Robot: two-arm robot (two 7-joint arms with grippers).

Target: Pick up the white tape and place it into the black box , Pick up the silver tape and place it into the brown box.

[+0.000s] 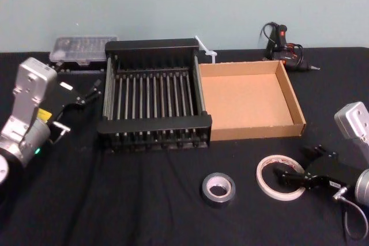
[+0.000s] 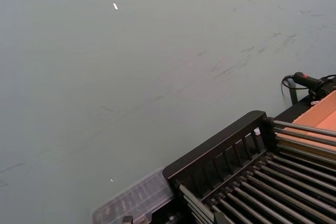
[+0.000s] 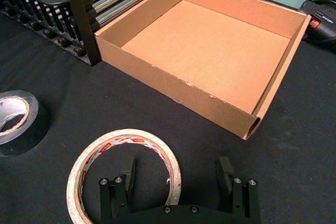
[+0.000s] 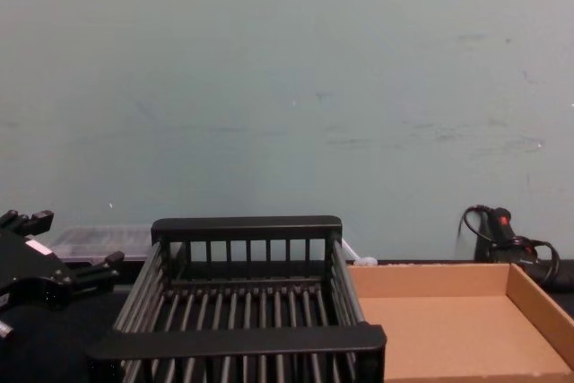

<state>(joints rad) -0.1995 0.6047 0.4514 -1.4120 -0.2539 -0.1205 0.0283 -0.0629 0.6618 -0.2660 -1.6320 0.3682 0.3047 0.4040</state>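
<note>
The white tape (image 1: 264,172) (image 3: 122,139) lies flat on the black cloth in front of the brown box (image 1: 256,132) (image 3: 157,73). My right gripper (image 1: 296,163) (image 3: 177,164) is open and low at the ring's right side. One finger sits inside the hole and the other outside, with the ring's wall between them. The silver tape (image 1: 206,189) (image 3: 37,125) lies flat to the left of the white ring. The black box (image 1: 153,123) (image 4: 242,340) stands beside the brown box and holds nothing. My left gripper (image 1: 81,106) (image 4: 67,239) hangs open left of the black box.
A clear plastic case (image 1: 78,50) (image 2: 134,200) sits behind the black box at the back left. A black hand tool with cables (image 1: 282,47) (image 3: 320,17) lies behind the brown box. A white strip (image 1: 206,50) rests between the boxes' far corners.
</note>
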